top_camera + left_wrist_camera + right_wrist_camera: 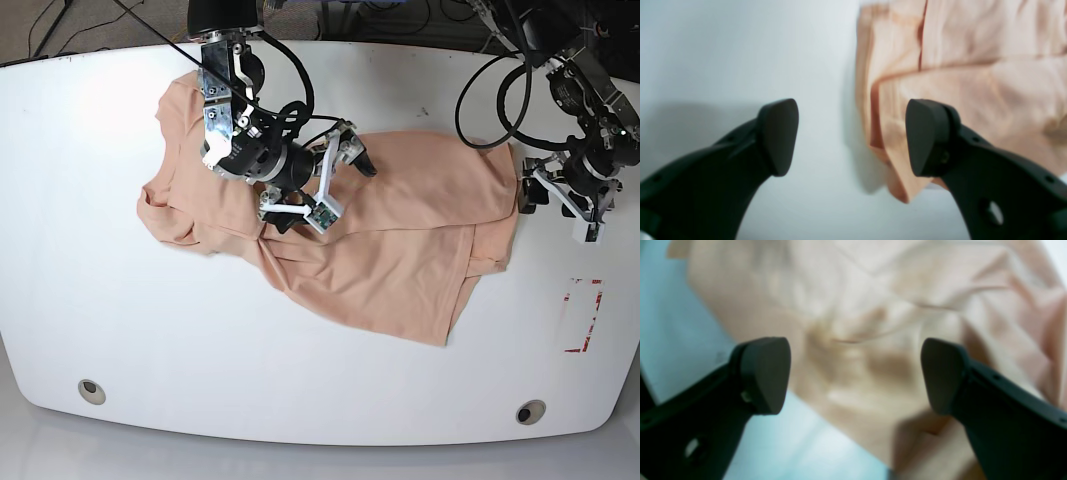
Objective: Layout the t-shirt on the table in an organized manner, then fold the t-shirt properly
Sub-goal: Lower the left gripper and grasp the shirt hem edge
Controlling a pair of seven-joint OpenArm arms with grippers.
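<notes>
The peach t-shirt [400,230] lies crumpled and partly spread across the middle of the white table [90,250], one sleeve toward the far left. My right gripper [325,190] hovers open just over the shirt's rumpled middle. In the right wrist view its jaws [853,373] stand wide with wrinkled cloth [857,306] below them and nothing gripped. My left gripper [555,210] stands open at the shirt's right edge. In the left wrist view one of its fingers [778,136] is over bare table [740,50] and the other is over the shirt's folded edge [957,66]; between them [852,136] nothing is held.
A red-marked rectangle [580,315] is on the table near the right edge. Two round grommet holes [91,390] [530,411] sit near the front edge. Black cables [490,90] hang over the far side by both arms.
</notes>
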